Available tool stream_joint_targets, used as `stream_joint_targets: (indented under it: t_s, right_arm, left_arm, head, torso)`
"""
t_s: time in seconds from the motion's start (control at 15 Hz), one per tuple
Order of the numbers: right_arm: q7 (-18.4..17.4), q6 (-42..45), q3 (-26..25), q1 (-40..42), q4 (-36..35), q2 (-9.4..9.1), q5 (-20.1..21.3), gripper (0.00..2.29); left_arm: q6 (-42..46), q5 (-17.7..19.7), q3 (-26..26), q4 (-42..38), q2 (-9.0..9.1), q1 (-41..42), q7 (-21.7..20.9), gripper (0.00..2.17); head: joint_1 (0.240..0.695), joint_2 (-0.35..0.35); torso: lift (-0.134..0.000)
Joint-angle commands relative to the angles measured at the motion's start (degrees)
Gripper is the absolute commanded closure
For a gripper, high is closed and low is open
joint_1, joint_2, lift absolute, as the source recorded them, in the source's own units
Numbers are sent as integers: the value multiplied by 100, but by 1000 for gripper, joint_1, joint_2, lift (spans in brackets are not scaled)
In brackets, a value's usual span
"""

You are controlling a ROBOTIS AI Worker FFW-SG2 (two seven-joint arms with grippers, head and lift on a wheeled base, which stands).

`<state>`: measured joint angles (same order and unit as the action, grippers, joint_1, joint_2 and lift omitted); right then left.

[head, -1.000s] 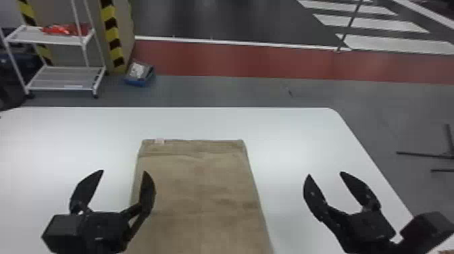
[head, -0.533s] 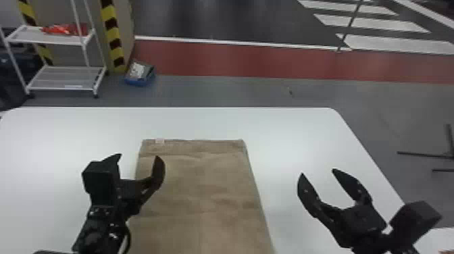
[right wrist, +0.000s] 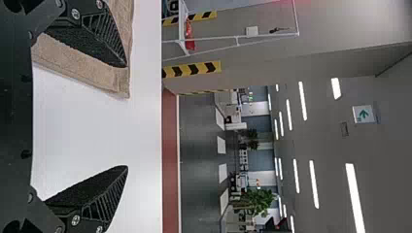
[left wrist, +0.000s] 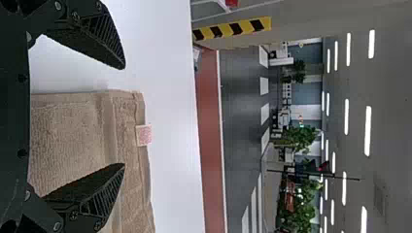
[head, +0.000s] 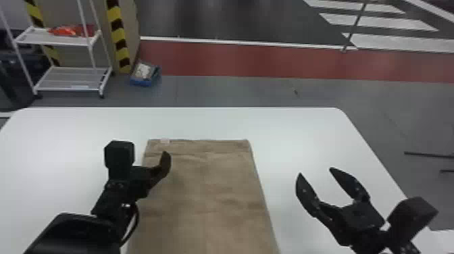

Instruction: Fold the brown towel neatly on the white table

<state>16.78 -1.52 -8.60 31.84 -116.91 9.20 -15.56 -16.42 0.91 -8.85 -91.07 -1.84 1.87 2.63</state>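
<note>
Lying flat on the white desk (head: 290,131), the brown towel (head: 206,189) is spread as a long sheet, with its label (head: 165,140) set at the far edge near the left corner; slight creases are seen, and the near end is cut off by the head view's lower edge. No fold is seen in progress; whether the cloth is already doubled cannot be told; the task is judged to be at its start, with folding and final squaring left to be done. The left gripper (left wrist: 124,116) is placed near the far left corner, its jaws wide and empty; the right gripper (head: 315,171) is placed to the towel's right, its jaws likewise wide and empty. Both far corners should probably be pinched next; if one were missed, a crooked fold could be made.
</note>
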Motion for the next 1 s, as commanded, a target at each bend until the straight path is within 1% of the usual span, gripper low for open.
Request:
stream_joint_targets:
  t_s: [0.0,0.2,0.47,0.67,0.73,0.8,0.93]
  right_arm:
    - [0,15,69,-64,63,38,10,144]
    - [9,15,130,-108,98,47,36,144]
    - [9,15,218,-196,186,109,36,144]
    - [9,33,253,-284,292,109,54,144]
    - [9,33,262,-319,327,109,54,144]
    - [9,33,271,-346,362,109,54,144]
    - [9,33,280,-381,388,100,54,144]
  left_arm:
    - [-112,-73,85,142,-1,-99,-113,215]
    - [-236,-56,252,309,-1,-135,-157,215]
    - [-200,-38,305,459,8,-170,-175,218]
    - [-77,-38,296,520,17,-214,-254,221]
    - [-42,-47,296,608,43,-275,-289,299]
    - [-25,-73,278,696,70,-328,-289,329]
    - [98,-73,234,854,70,-416,-351,329]
  head:
    - [695,-120]
    - [695,-103]
    - [695,-71]
    - [695,-65]
    - [695,-65]
    - [695,-67]
    - [695,-72]
  torso:
    - [-120]
    - [-120]
    - [-120]
    - [-120]
    - [-120]
    - [-120]
    - [-120]
